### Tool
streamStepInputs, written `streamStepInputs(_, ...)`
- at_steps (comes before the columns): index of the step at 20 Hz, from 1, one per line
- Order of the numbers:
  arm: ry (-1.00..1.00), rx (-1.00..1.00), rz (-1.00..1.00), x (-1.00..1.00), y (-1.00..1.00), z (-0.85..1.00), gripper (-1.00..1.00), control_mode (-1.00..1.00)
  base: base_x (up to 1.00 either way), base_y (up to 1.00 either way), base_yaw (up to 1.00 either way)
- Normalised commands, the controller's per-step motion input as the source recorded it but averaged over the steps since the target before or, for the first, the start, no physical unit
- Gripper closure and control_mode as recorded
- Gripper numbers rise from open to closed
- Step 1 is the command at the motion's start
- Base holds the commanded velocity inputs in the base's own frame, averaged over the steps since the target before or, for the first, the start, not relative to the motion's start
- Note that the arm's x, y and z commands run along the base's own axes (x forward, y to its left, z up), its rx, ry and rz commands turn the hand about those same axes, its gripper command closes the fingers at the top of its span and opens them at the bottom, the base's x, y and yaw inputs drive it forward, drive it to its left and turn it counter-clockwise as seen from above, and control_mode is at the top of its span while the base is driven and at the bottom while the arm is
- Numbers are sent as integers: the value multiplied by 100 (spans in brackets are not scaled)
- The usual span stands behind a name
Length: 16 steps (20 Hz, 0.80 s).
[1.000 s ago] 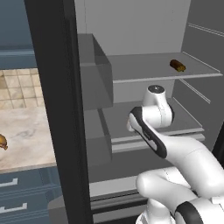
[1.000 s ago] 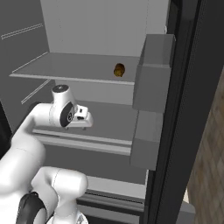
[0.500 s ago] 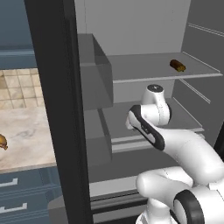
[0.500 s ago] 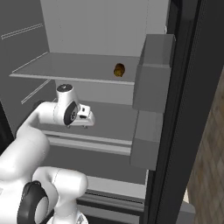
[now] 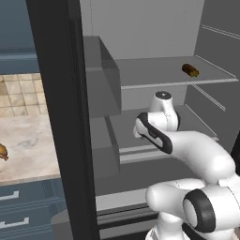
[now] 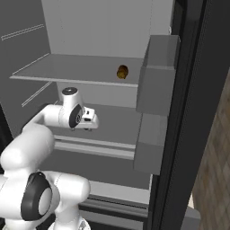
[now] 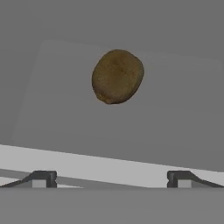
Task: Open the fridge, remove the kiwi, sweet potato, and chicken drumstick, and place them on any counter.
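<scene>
The fridge (image 5: 154,33) stands open, its light grey shelves bare but for two items. The kiwi (image 5: 190,70) (image 6: 122,72), a small olive-brown ball, lies on the lower shelf. It sits up ahead of the fingertips in the hand view (image 7: 117,76). My gripper (image 6: 88,125) (image 7: 111,179) hovers over the lower shelf, above and in front of the kiwi, open with nothing between its fingers. A golden-brown chicken drumstick (image 5: 3,152) rests on the counter (image 5: 28,140), cut off by the left edge. The sweet potato lies on the upper shelf.
The black left door (image 5: 56,117) swings out beside the arm, carrying grey bins (image 5: 101,79). On the other side, the right door (image 6: 193,112) holds bins (image 6: 157,76) close to the shelf's right end. Blue-grey drawers (image 5: 18,211) sit under the counter.
The arm has shifted slightly, and the hand has crept a little further in over the lower shelf. The kiwi has not moved and the jaws have stayed wide.
</scene>
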Motion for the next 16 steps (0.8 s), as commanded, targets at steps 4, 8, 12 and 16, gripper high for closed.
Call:
streamStepInputs(4, 0, 0, 0, 18, 2, -6, -100, -100, 0, 0, 0)
streamStepInputs(8, 0, 0, 0, 16, 1, -2, -100, -100, 0, 0, 0)
streamStepInputs(12, 0, 0, 0, 18, 0, -2, -100, -100, 0, 0, 0)
streamStepInputs(16, 0, 0, 0, 18, 2, -9, -100, -100, 0, 0, 0)
